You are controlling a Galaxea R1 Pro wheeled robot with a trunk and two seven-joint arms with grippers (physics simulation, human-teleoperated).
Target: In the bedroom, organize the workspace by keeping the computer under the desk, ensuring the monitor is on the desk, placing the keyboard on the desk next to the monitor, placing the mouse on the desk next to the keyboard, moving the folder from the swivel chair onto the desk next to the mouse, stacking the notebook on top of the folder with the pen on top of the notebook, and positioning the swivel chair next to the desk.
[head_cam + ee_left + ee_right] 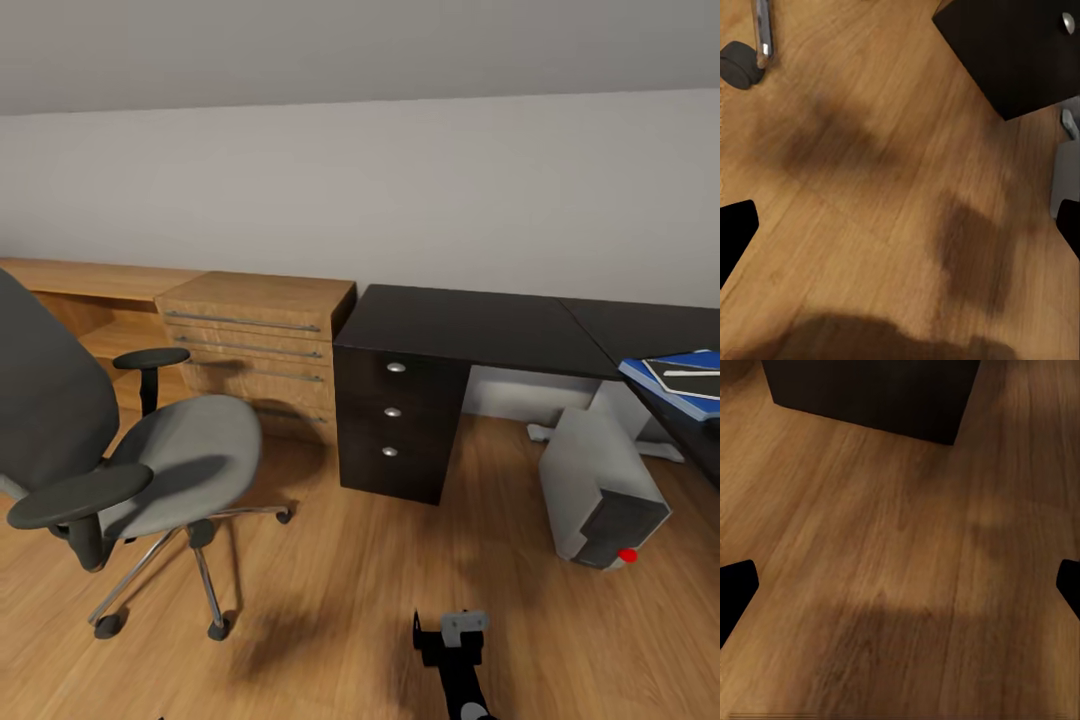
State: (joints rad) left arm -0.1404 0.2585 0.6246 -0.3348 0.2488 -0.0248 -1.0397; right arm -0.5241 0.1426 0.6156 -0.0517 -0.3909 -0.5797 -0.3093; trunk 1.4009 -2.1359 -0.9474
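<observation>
At the right edge of your head view the blue folder (668, 384) lies on the black desk (470, 325), cut off by the frame, with a dark notebook (692, 378) on top of it and a thin white pen (696, 373) on that; all three run out of the picture. The grey computer (597, 488) stands on the floor at the lower right, under the desk's right wing, with a small red dot at its dark end. The desk's drawer block (396, 425) with three silver knobs sits at the centre. The swivel chair (110, 465) fills the lower left, its back clipped by the left edge. Behind it stands a light wooden chest (258, 335). In both wrist views your left claw (900, 225) and right claw (900, 585) are spread wide, dark fingertips (735, 229) only just showing at the frame edges, holding nothing, over bare wooden floor (892, 570). A black arm part (455, 650) pokes in at the bottom centre of the head view; you cannot tell which arm it belongs to.
</observation>
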